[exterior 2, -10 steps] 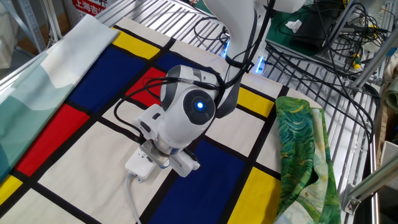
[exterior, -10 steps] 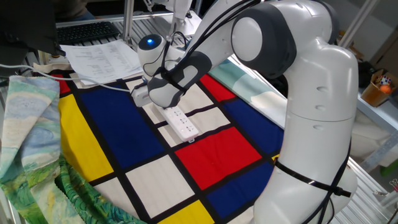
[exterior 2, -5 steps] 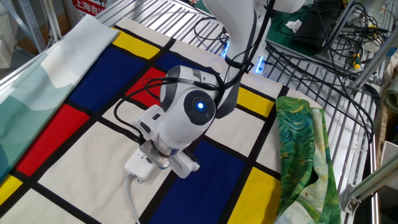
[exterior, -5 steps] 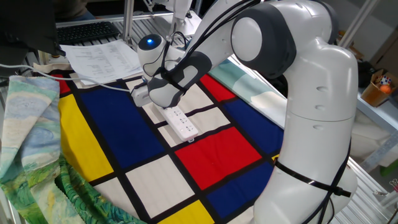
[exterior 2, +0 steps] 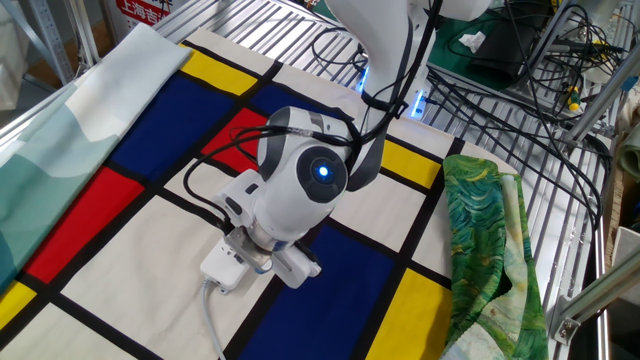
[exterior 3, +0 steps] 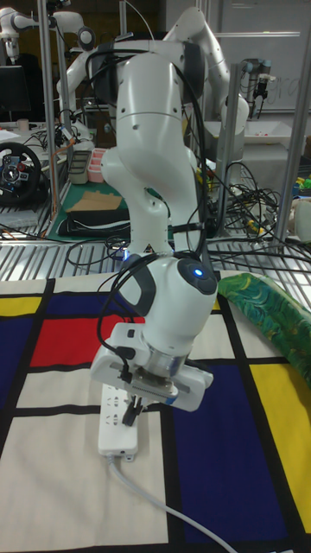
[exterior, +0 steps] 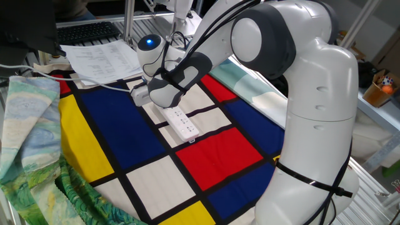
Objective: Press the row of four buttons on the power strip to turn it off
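The power strip (exterior: pixel 181 122) lies flat on the colour-block cloth (exterior: pixel 112 131) covering the bench, its cable end (exterior 2: pixel 213 290) under the robot's wrist. The four buttons cannot be resolved individually in any view. The tool (exterior 3: pixel 133 409) hangs low over the strip's cable end, dark fingertips pointing down at its top face; contact cannot be confirmed. The fingers are pressed together.

Step in hand, as judged: pressing near the cable end. The next move calls for a short vertical press, then a shift along the strip's axis.

No containers with visible contents stand on the cloth.
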